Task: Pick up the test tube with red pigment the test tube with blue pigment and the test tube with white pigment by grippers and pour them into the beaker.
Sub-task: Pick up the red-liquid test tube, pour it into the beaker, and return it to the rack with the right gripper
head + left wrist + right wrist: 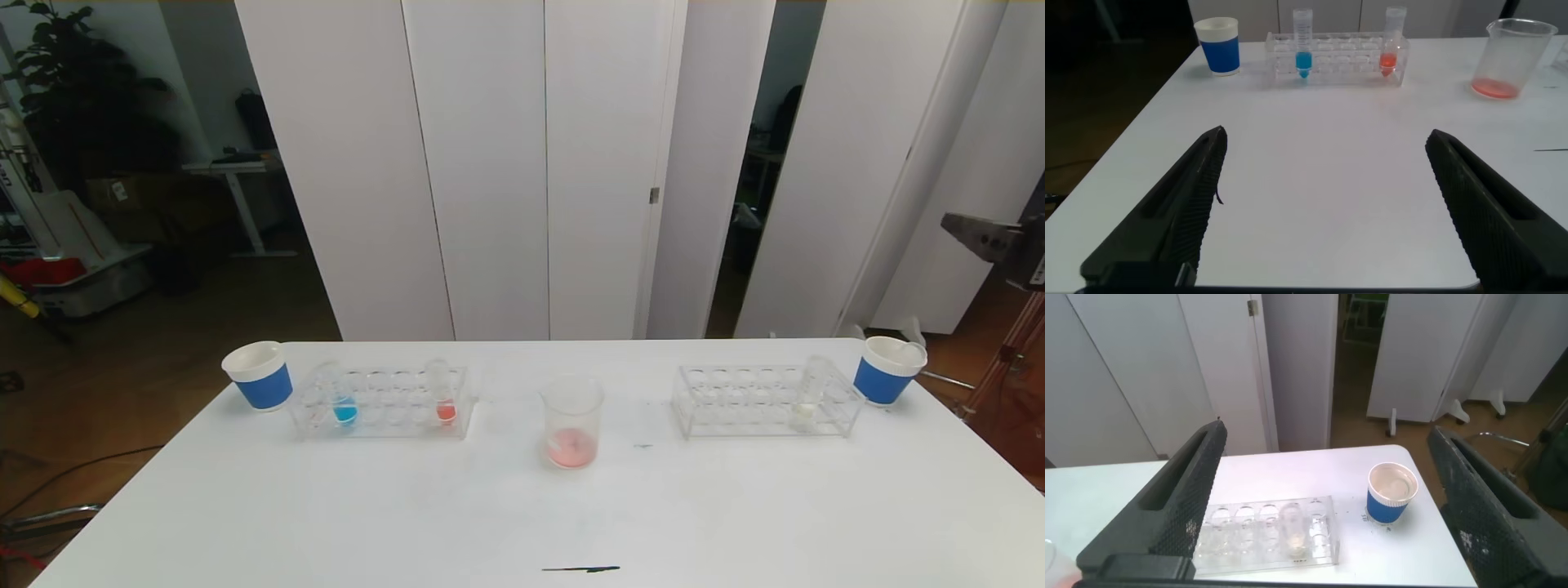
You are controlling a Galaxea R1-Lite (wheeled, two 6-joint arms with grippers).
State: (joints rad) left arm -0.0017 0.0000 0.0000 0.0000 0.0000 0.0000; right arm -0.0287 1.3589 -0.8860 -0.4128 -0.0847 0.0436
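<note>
Room: white folding panels (490, 163) stand behind the worktop; a dark plant (73, 82) is at the far left.
Worktop: white worktop (522, 506) with a short dark mark (581, 569) near its front edge.
Beaker: the clear beaker (571, 422) stands upright near the middle, between the two racks, with a little pink-red liquid in its bottom.
Left rack: clear rack (384, 402) left of the beaker; the blue tube (344, 404) stands upright toward its left end, the red tube (443, 398) upright toward its right end.
Right rack: clear rack (767, 400) right of the beaker; the white tube (808, 396) stands upright near its right end.
Cups: one blue-banded paper cup (258, 375) just beside the left rack's outer end, another paper cup (888, 369) just beside the right rack's outer end.
Left claw: left claw (1323, 212) is spread wide and empty, low over the bare worktop in front of the left rack.
Right claw: right claw (1327, 506) is spread wide and empty, high above the right rack and its cup.
</note>
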